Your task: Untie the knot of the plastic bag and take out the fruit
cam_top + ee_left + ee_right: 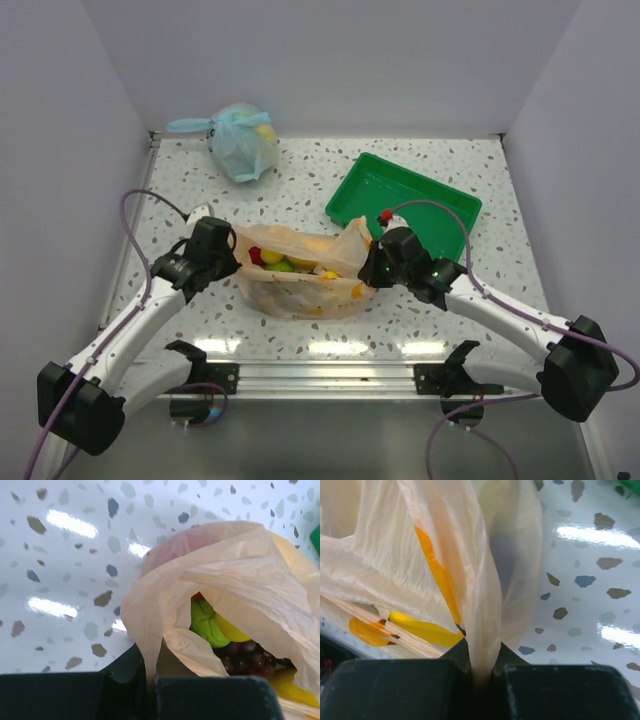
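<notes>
Left gripper (152, 680) and right gripper (480, 672) each clamp an edge of the thin translucent pale-orange plastic bag (300, 295).
Jaws of the left gripper are pinched together on the film at the bag's left rim, while the right gripper's jaws squeeze a bunched fold at its right rim. The bag lies on the speckled white table (470, 300) between them, its mouth open, just beside the flat green plastic tray (400, 195). Small toy fruit (280, 262) sits inside: a green lime (207, 625), dark purple grapes (247, 657) and yellow pieces. A light blue translucent bag (243, 145) lies well apart, far left.
</notes>
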Motion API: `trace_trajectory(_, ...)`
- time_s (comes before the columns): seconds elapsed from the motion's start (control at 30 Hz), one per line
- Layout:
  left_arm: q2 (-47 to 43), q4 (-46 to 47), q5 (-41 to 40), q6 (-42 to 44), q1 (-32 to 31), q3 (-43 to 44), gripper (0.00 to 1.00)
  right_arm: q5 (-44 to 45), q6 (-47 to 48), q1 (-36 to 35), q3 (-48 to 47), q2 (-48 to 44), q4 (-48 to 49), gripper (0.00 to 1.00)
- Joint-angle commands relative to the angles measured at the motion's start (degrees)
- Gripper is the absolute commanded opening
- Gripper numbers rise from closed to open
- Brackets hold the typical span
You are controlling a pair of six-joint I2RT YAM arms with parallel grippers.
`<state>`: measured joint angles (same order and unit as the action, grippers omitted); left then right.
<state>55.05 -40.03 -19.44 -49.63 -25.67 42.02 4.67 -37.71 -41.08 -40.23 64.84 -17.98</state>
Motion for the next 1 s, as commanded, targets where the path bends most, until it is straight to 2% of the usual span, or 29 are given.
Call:
trace_trajectory(0.0, 0.76, 1.08, -4.31, 16.98, 7.3, 3.68, 0.0, -0.44, 3.07, 2.06, 0.5, -2.52, -4.7, 0.08)
trace_trajectory(0.07, 2.43, 1.88, -1.92, 19.03, 7.48, 6.65, 0.0, -4.29, 7.9, 1.88, -2.11, -3.05, -5.48, 0.21)
trace_trajectory(0.1, 3.48, 2.15, -1.13, 21.22, 7.48, 7.54, 0.0, -4.4, 9.4, 1.97, -3.35, -3.14, -6.27, 0.38)
trace_trajectory(0.13, 3.84, 2.41, 0.18, 22.19, 7.48, 8.16, 0.0, -5.88, 12.46, 1.88, -4.76, -3.23, -7.41, 0.48)
trace_trajectory(0.23, 4.37, 2.76, 3.16, 24.84, 7.39, 10.01, 0.0, -5.37, 18.44, 1.71, -11.78, -3.4, -12.86, 0.73)
trace_trajectory(0.27, 4.28, 2.77, 3.88, 24.93, 7.48, 10.19, 0.0, -5.02, 19.77, 1.71, -15.81, -3.49, -15.4, 0.75)
trace_trajectory(0.47, 2.35, 1.46, 9.68, 25.55, 7.48, 9.75, 0.0, -3.61, 28.47, -0.75, -34.25, 0.46, -22.7, 0.79)
trace_trajectory(0.67, 1.38, -0.22, 15.66, 23.09, 7.39, 9.31, 0.0, -2.38, 36.3, -5.14, -48.87, 9.77, -28.78, 0.82)
trace_trajectory(0.8, 0.5, 0.22, 18.47, 21.15, 7.48, 7.47, 0.0, -4.4, 40.61, -11.29, -52.49, 16.88, -28.52, 0.8)
trace_trajectory(0.97, 0.85, -0.48, 23.39, 20.36, 7.48, 5.62, 0.0, -1.17, 42.19, -12.18, -48.73, 25.4, -21.86, 0.82)
